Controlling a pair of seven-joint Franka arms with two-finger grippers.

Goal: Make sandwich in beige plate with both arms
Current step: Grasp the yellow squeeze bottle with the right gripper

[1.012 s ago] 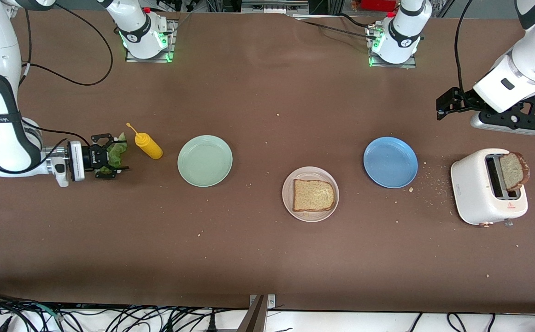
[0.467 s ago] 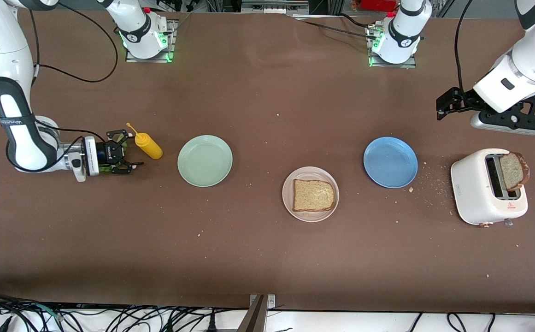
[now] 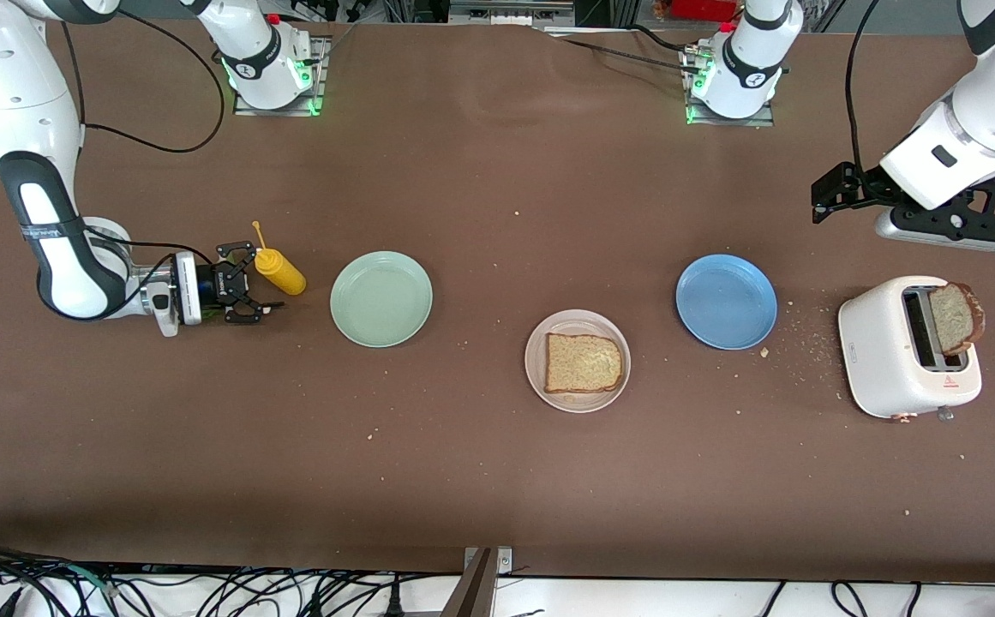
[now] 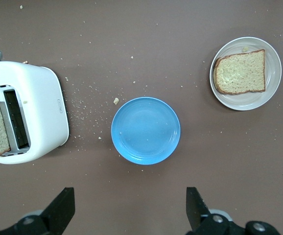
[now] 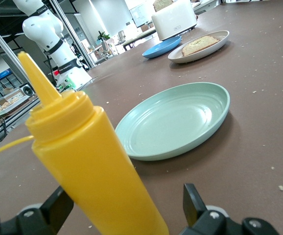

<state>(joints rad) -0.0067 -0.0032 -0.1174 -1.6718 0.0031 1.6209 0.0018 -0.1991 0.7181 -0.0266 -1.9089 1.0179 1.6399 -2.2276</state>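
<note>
On the brown surface (image 3: 497, 480), the white toaster (image 3: 908, 347) sits beneath my waiting left end effector (image 3: 823, 199), fingers spread. The beige plate (image 3: 578, 404) bearing one bread slice (image 3: 583, 362) lies well apart from my right end effector (image 3: 250, 287), spread beside a yellow squeeze bottle (image 3: 278, 271).

Bright, even overhead light; soft shadows; sharp focus; mild glare on toaster (image 3: 891, 343).
</note>
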